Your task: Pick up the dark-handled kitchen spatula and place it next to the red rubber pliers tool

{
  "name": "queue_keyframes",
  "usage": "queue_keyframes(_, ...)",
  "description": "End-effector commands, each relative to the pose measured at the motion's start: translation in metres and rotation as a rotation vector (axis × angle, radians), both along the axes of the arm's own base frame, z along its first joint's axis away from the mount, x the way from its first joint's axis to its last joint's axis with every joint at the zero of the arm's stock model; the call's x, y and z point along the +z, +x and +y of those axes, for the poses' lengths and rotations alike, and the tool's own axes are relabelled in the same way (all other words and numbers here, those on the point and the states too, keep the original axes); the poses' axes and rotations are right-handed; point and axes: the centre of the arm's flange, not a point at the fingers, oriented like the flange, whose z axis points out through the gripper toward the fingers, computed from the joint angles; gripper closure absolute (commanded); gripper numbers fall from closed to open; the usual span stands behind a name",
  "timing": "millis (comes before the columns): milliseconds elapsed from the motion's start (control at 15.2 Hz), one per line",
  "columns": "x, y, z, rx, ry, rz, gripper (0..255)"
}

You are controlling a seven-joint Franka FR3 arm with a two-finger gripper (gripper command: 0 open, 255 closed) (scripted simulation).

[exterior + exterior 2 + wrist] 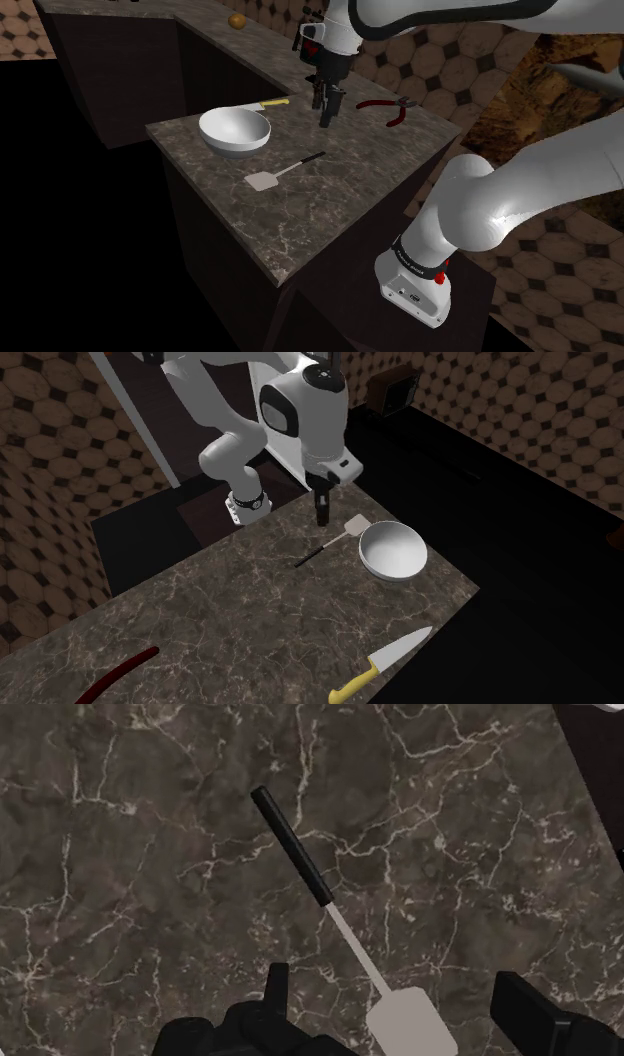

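I see the jaws spread and empty, hanging over the worktop (330, 205) in the upper middle of the shoulder view. The spatula (287, 170) lies flat near the middle of the worktop, its pale blade close to the white bowl (235, 132). The dark handle is thin and low, so I fear the jaws scrape the stone, or catch the narrow shank and the tool swings. Their height above the stone is hard to judge, and the red pliers (120, 670) are cut off at the second exterior view's lower left.
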Motion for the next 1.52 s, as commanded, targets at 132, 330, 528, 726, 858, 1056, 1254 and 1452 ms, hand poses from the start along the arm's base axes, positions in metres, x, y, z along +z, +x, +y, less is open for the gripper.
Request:
queue_keyframes(132,-0.051,0.012,0.023,0.269,-0.034,0.01,0)
queue_keyframes(330,-0.088,0.019,0.04,0.465,-0.059,0.018,0)
queue_keyframes(528,-0.118,0.021,0.05,0.594,-0.076,0.023,0)
queue_keyframes(726,-0.134,0.021,0.049,0.594,-0.076,0.023,0)
queue_keyframes(858,-0.144,0.021,0.049,0.594,-0.076,0.023,0)
queue_keyframes(1056,-0.153,0.021,0.048,0.594,-0.076,0.023,0)
queue_keyframes(1254,-0.153,0.021,0.048,0.594,-0.076,0.023,0)
queue_keyframes(1452,-0.153,0.021,0.048,0.594,-0.076,0.023,0)
